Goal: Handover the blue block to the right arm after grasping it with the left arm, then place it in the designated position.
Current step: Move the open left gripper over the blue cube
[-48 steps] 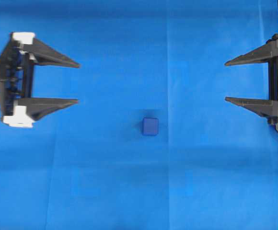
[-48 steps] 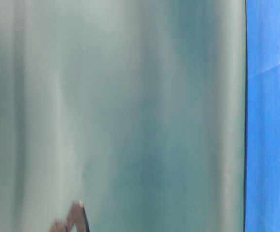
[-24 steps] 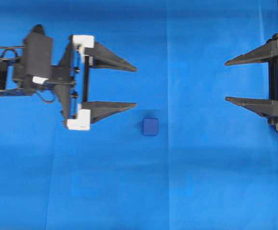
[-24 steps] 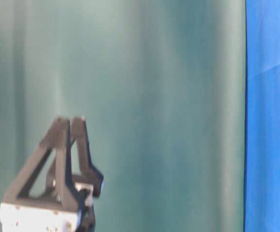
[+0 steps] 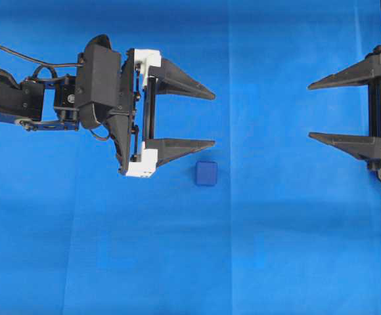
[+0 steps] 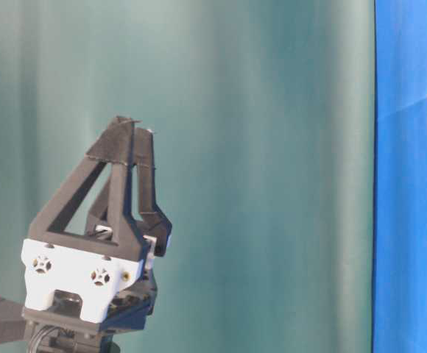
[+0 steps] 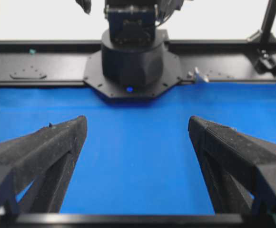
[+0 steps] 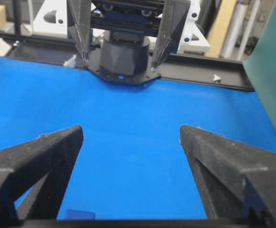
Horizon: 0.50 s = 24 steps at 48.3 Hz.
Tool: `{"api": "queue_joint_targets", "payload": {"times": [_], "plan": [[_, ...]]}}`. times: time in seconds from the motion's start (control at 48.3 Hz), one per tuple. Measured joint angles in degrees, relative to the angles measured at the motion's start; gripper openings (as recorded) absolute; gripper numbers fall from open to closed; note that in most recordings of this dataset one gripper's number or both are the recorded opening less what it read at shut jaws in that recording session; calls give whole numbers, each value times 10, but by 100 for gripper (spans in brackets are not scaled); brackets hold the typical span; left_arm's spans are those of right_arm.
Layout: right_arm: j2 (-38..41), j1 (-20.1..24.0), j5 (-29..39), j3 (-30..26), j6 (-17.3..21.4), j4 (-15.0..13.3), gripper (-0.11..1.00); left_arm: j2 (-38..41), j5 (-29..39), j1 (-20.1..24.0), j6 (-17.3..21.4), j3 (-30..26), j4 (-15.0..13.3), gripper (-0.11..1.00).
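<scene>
black left arm (image 5: 46, 98) with thin cables, white blocks at its pointed jaws' bases.

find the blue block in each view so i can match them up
Overhead: the block lies near the centre, just right of and below the open left claw.
Table-level: not in it.
Left wrist: not in it.
Right wrist: a sliver of the block at the bottom edge, left of centre.
Shared landmark: the blue cloth, seen in all four views.
</scene>
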Motion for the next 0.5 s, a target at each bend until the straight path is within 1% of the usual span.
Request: {"api": "queue_joint_targets", "payload": {"times": [0.145,0.269,0.497], "plan": [[0,1,4,0,0,0,95,7,31,0,-5,-15,0,92],[0,0,7,-1,0,0,95,22,101,0,-5,-43,1,92],[1,0,18,-4,0,0,95,72,306,0,-10,-138,0,92]]}}
